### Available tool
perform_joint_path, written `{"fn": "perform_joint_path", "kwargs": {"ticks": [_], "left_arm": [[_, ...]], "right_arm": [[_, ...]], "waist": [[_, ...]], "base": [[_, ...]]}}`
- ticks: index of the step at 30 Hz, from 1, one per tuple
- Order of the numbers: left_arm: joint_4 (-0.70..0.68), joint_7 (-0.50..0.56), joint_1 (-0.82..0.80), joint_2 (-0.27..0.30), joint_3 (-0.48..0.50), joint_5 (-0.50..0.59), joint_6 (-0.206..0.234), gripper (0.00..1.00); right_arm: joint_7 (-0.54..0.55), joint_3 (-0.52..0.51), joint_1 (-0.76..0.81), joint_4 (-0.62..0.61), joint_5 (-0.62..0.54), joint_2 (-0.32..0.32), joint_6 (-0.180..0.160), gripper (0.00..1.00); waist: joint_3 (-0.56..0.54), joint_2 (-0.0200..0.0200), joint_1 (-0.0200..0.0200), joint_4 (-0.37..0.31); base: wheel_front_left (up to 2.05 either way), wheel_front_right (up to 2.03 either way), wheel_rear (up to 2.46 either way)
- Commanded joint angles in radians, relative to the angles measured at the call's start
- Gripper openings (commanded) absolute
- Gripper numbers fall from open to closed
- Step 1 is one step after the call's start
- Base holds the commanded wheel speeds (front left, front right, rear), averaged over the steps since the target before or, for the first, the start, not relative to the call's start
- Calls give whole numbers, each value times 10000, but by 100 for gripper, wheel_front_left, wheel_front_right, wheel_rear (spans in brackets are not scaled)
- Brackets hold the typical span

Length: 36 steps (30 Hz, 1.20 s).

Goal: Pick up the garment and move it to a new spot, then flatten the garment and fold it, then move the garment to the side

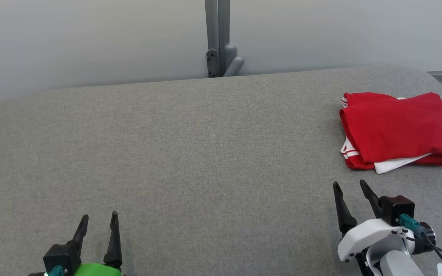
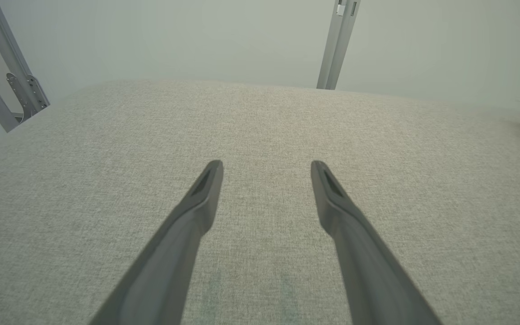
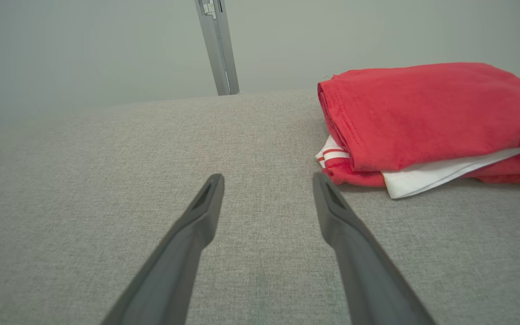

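Right gripper [image 1: 348, 183] spread wide, folded red garment [image 1: 401, 126] on grey table [image 1: 167, 153]

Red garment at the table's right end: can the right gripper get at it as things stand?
Probably yes. The right gripper is open, just short of the folded garment, with only bare grey table between them.

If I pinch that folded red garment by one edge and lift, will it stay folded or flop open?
It will probably flop open: the red garment is soft cloth in loose layers, with a white layer poking out, so a one-edge lift would likely unfold it. Pushed, it may bunch on the textured grey table rather than slide.
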Motion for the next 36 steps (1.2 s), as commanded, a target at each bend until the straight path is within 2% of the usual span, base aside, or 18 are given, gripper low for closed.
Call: {"fn": "perform_joint_path", "kwargs": {"ticks": [1, 11, 13, 24, 25, 29, 36], "left_arm": [[17, 5, 10, 12, -5, -4, 0, 100], [85, 3, -41, 12, -11, -50, -9, 100], [98, 5, -11, 13, -87, -46, 47, 100], [165, 5, 114, 27, -136, -229, -9, 100], [152, 0, 10, -19, -117, -185, 4, 0], [500, 15, 36, -65, -114, -229, 4, 0], [440, 426, -147, -62, 49, -1532, -4, 0]], "right_arm": [[-24, -5, -16, 36, 93, -33, -17, 100], [-24, 40, -94, 117, 102, -33, -17, 100], [-24, 7, -25, 130, 85, -57, -15, 100], [-24, 146, 15, 98, 46, -37, -10, 100], [0, 147, -18, 111, 62, 8, -8, 0], [31, 127, 182, 403, 97, 63, -8, 0], [449, -61, 133, 249, 1446, 59, -6, 0]], "waist": [[11, 12, 0, -8], [21, 12, 0, -36], [-54, 12, 0, 659], [-38, 12, 0, 619], [-38, 1, 0, 620], [-37, 0, 0, 620], [-36, 1, 0, 593]], "base": [[0, 0, 0], [0, 0, 0], [0, 0, 0], [0, 0, 0], [0, 0, 0], [0, 0, 0], [0, 0, 0]]}}
